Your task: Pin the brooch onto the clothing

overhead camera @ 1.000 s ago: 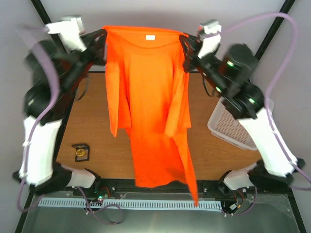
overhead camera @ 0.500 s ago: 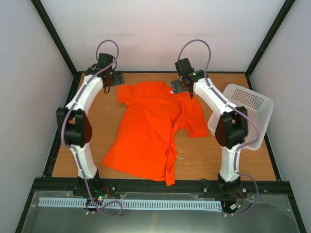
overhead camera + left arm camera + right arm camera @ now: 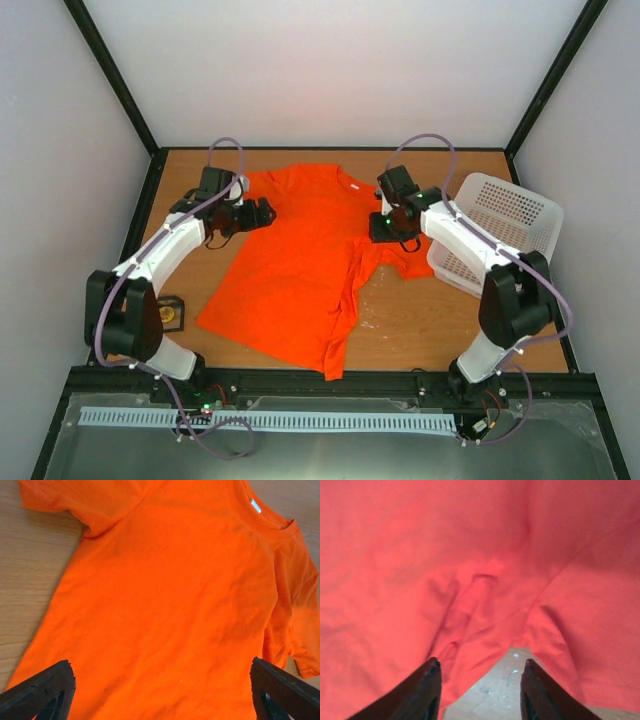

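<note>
1. Brooch (image 3: 168, 316): a tiny golden spot inside a small black box (image 3: 176, 303). It sits at about 8 o'clock on the table, beside the left arm's elbow. It lies apart from the garment, just off its near hem corner.
2. T-shirt (image 3: 300, 262): bright orange and short-sleeved, lying flat across the middle of the wooden table (image 3: 440, 322). The round neck points to 12 o'clock and the hem to 6 o'clock, with the body slanted toward 7 o'clock. A white label (image 3: 352, 187) shows at the neck. The sleeve on the 3 o'clock side is folded and creased.
3. Left gripper (image 3: 265, 212): poised over the shirt's 9 o'clock shoulder. In the wrist view the gripper (image 3: 160, 680) has its fingers spread wide, one tip in each lower corner. Only the shirt's body shows between them, and nothing is held.
4. Right gripper (image 3: 386, 228): over the folded sleeve at 3 o'clock. In the wrist view the gripper (image 3: 480, 677) stands moderately apart and empty. A ridge of creased fabric and a patch of bare wood lie below the gap.
5. Basket (image 3: 505, 190): white perforated plastic, tilted at the table's 3 o'clock edge, just beside the right arm.
</note>
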